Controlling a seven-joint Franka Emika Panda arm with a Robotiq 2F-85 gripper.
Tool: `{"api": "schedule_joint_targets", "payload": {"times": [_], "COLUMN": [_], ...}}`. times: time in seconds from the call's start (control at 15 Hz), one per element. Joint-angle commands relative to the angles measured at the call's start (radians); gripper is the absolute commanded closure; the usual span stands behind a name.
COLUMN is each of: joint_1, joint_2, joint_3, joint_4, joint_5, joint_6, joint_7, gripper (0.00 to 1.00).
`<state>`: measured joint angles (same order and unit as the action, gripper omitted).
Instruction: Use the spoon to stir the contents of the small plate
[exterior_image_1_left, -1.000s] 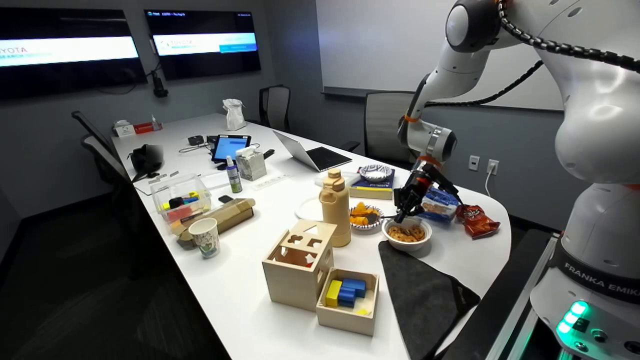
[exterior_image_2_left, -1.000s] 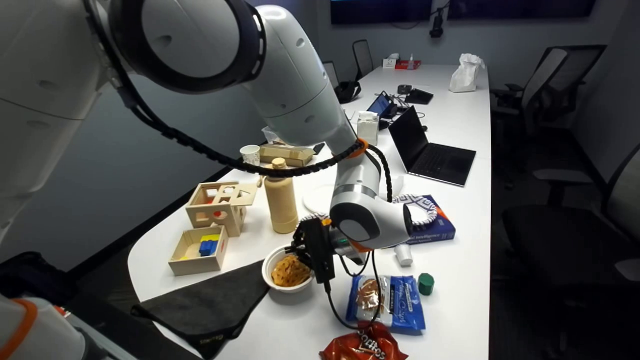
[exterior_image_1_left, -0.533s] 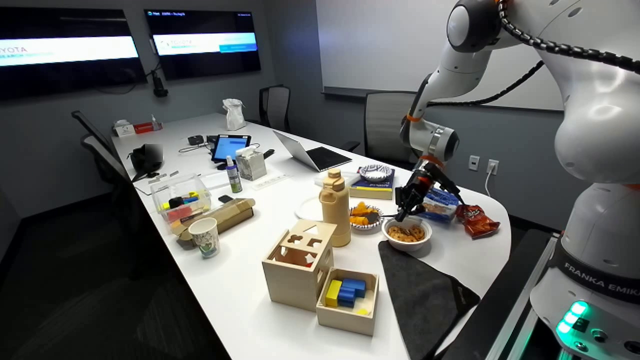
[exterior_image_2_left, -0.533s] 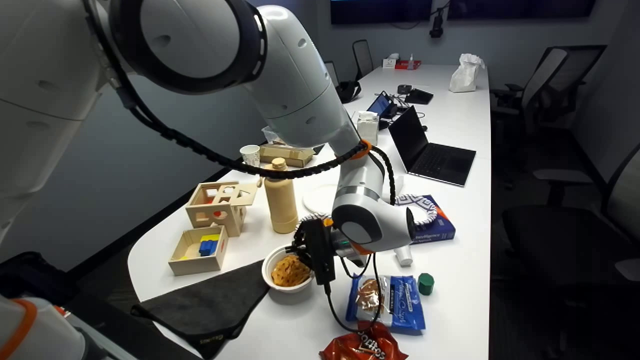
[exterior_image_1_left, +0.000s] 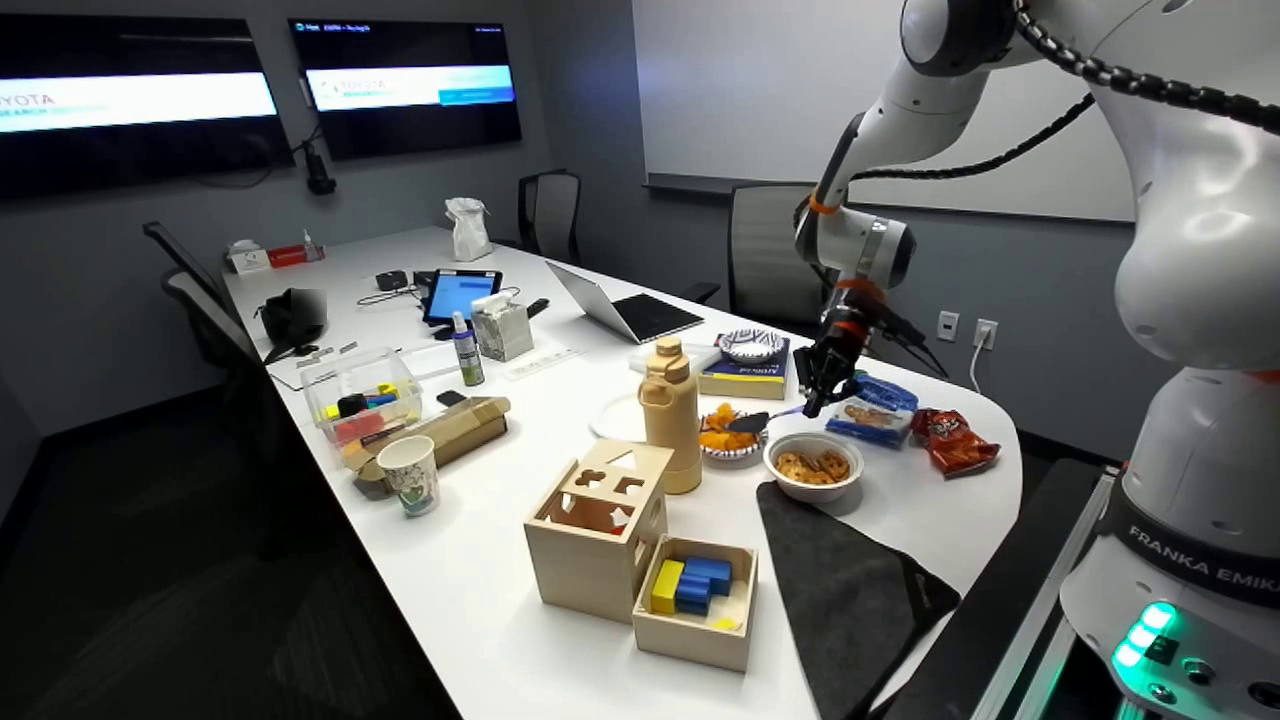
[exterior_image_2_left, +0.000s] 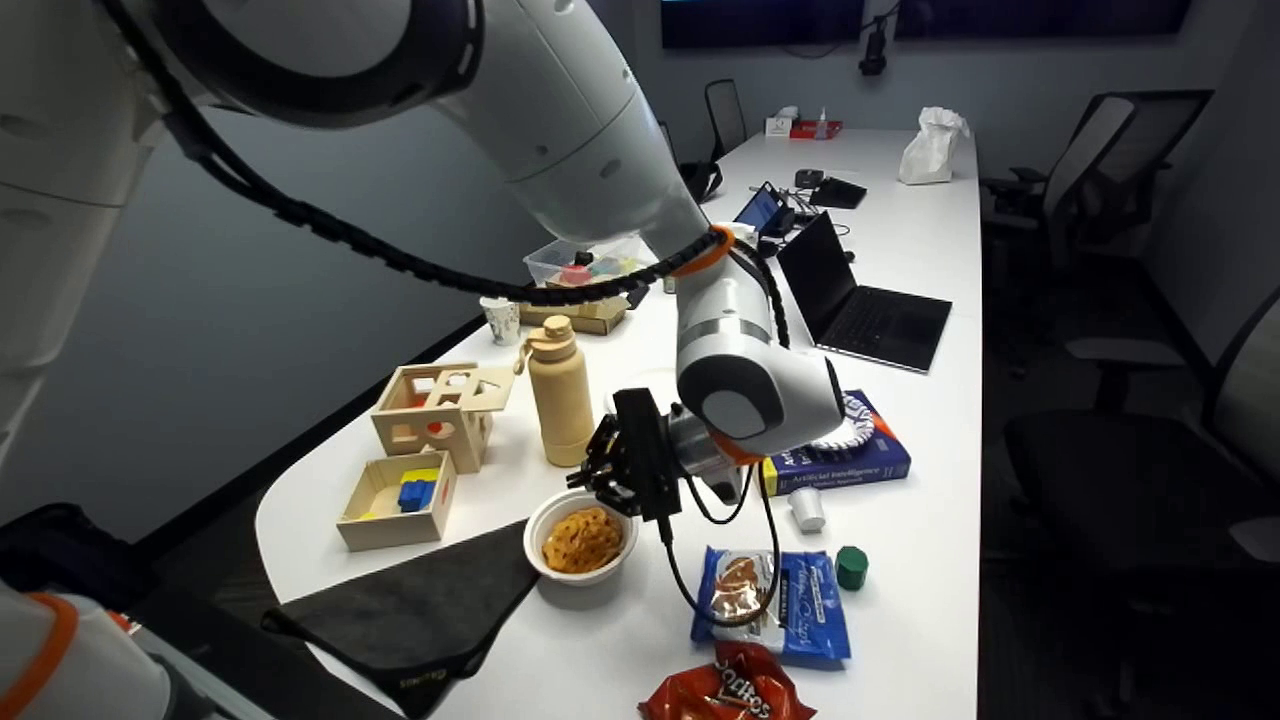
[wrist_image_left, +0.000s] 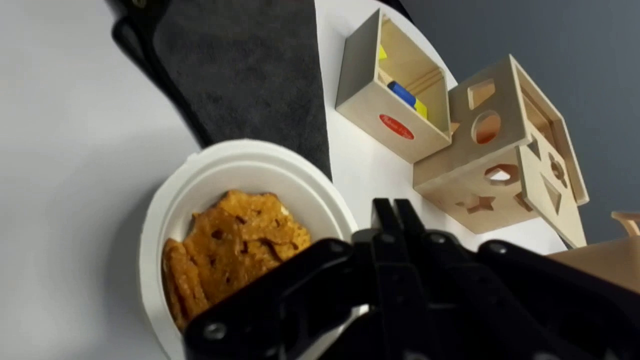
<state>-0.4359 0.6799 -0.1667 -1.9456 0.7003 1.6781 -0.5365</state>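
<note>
— At the gripper (wrist_image_left: 393, 207), what is held?

— Spoon (exterior_image_1_left: 750, 423). Fingers (wrist_image_left: 383, 216) are pressed together, pinching the handle. The head overlaps the plate (exterior_image_1_left: 735, 454); contact with the food (exterior_image_1_left: 716, 424) cannot be confirmed.

— Plate location?

— On the table (exterior_image_1_left: 480, 580), near the bottle (exterior_image_1_left: 670, 420); in an exterior view it appears between bottle and bowl (exterior_image_1_left: 815, 491).

— Probable faults from here?

— Spoon twists in the grip: cause, thin handle, drag from the food. Plate slides or tips: cause, head pushing against the rim of what looks a light dish. Bowl is struck: cause, lowering the gripper, which hangs near its edge. Bottle is knocked: cause, too wide a stroke.
</note>
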Motion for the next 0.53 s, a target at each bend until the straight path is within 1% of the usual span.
{"api": "schedule_joint_targets", "payload": {"times": [0.0,0.2,0.47], "joint_1": [0.049,0.089,0.122], "joint_2": [-0.028,-0.019,-0.021], "joint_3": [-0.009,0.001,0.008], "joint_4": [0.042,0.089,0.132], "joint_5": [-0.123,-0.192,-0.234], "joint_6": [-0.107,-0.152,-0.164], "joint_7": [0.184,0.320,0.423], "gripper": [0.99,0.99,0.99]}}
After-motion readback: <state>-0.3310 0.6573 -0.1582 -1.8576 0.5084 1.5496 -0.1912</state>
